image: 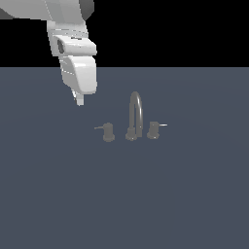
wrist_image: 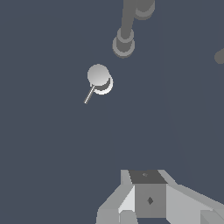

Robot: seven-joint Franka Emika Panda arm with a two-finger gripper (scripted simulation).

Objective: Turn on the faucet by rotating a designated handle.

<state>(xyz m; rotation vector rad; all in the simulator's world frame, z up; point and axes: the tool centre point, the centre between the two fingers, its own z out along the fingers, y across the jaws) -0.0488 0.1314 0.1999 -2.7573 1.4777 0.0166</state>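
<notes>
Tool [image: 79,100] hangs above the worktop [image: 124,194] in the exterior view, up and toward that view's left of the handle [image: 108,132], whose lever points left; faucet [image: 135,116] beyond. Wrist view: handle [wrist_image: 99,78] well ahead, untouched; finger spread I cannot tell

Legible markings: none. You will find no text, label, brand, number or sign on the faucet [image: 134,116], on the arm's white casing, or on the bench [image: 185,194] in either view.
</notes>
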